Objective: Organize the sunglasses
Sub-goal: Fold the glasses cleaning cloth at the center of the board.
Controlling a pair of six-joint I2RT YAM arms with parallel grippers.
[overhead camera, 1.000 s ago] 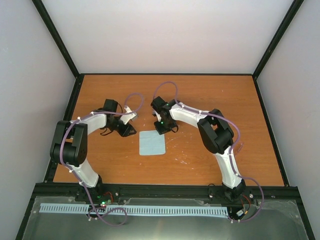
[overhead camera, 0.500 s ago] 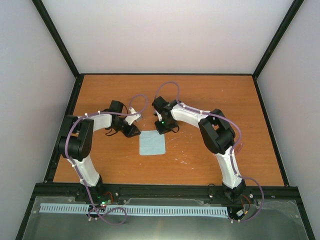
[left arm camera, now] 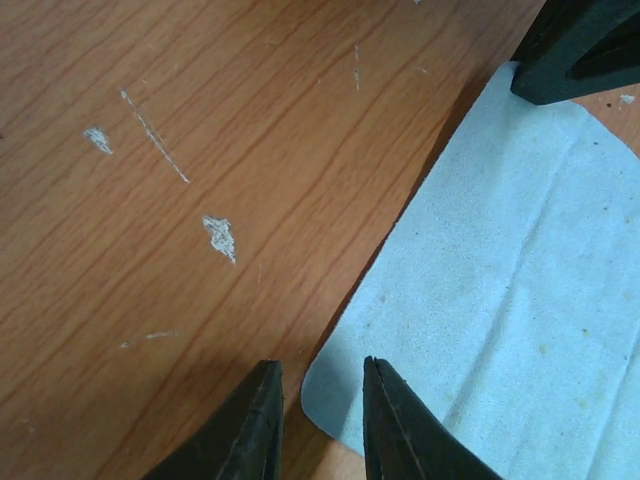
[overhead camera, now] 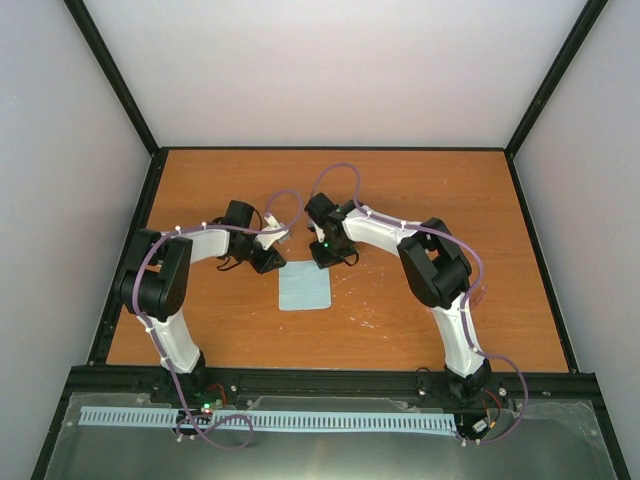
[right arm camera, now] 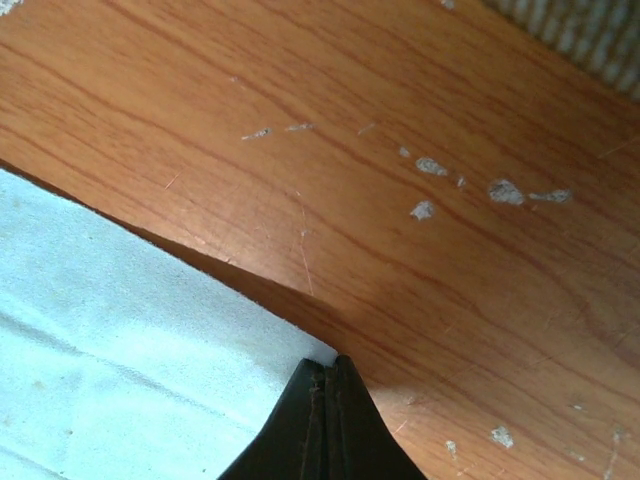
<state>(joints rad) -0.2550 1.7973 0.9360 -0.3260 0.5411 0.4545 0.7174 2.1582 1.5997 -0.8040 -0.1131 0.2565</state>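
Sunglasses: not to be made out in any view, so their place cannot be told.
Cloth: a pale blue, soft, finely napped square near mid-surface, probably laid out for the glasses.
Right end effector: closed, pinching the cloth's far right corner. That edge rides off the wood and casts a shadow.
Left end effector: narrowly parted and holding nothing, its tapered black fingers straddling the rounded far left corner, apparently to match that grip.
Surface: orange wood-grain laminate, flecked with pale scuffs.

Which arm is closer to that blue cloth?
Right. The right gripper pinches a corner of the blue cloth, jaws shut; the left gripper hovers at another corner, jaws open.
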